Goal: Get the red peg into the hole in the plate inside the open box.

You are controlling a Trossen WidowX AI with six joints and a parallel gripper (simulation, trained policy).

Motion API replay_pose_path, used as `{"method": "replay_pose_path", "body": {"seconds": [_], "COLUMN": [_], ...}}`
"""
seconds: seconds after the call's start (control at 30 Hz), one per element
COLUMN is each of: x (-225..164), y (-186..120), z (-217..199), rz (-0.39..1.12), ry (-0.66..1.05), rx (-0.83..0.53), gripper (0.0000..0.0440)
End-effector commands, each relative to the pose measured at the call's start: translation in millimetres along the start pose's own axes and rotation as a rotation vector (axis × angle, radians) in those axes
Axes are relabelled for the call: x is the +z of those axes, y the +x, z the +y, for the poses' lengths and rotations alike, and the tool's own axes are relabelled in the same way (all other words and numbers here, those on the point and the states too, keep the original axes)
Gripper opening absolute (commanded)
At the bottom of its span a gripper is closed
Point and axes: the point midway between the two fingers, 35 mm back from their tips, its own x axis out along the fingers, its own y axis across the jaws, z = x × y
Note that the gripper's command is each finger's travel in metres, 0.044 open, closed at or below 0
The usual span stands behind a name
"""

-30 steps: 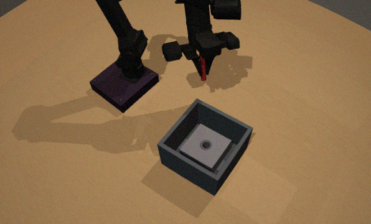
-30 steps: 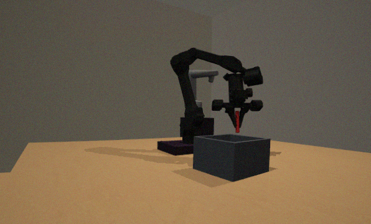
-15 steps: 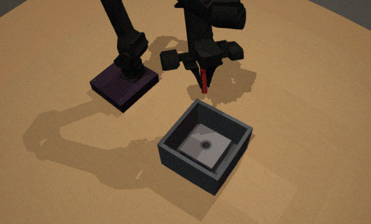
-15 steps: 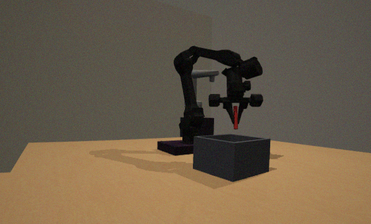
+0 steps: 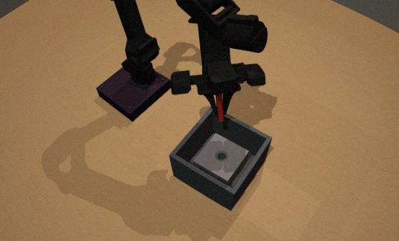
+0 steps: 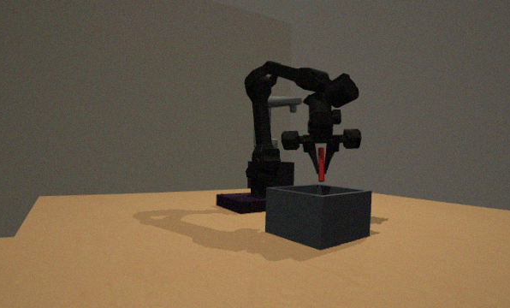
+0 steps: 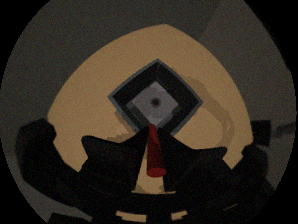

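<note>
My gripper (image 5: 220, 112) (image 6: 321, 172) (image 7: 153, 129) is shut on the red peg (image 5: 219, 106) (image 6: 321, 162) (image 7: 155, 155). The peg stands about upright, its lower end sticking out below the fingertips. In the exterior view its lower end is above the rim of the open box (image 5: 200, 191) (image 6: 295, 218) (image 7: 187, 119). In the top view the peg overlaps the box's far corner. The pale plate (image 5: 204, 158) (image 7: 167, 103) lies at the bottom of the box, with a dark round hole (image 5: 221, 155) (image 7: 156, 102) at its middle. The exterior view does not show the plate.
The box's four walls stand around the plate. The arm's dark purple base (image 5: 119, 95) (image 6: 234, 203) is behind and to the left of the box in the top and exterior views. Shadows of the arm fall on the tan table (image 5: 320, 117) (image 6: 109, 274) and on the plate.
</note>
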Motion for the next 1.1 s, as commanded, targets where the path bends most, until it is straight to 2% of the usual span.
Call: {"method": "replay_pose_path", "body": {"seconds": [0.0,0.4,0.83,0.9,1.07], "x": [12.8,38.6,41.2,40.6,41.5], "y": [8.8,33.8,67.9,73.0,81.8], "z": [-0.4,-4.0,-5.9,-6.4,-7.4], "rz": [-0.008,-0.001,0.058,0.068,0.084], "ry": [0.023,0.080,0.084,0.076,0.047], "rx": [0.003,0.002,-0.023,-0.030,-0.045], "gripper": [0.0000,0.0005,0.0003,0.0025,0.0134]}}
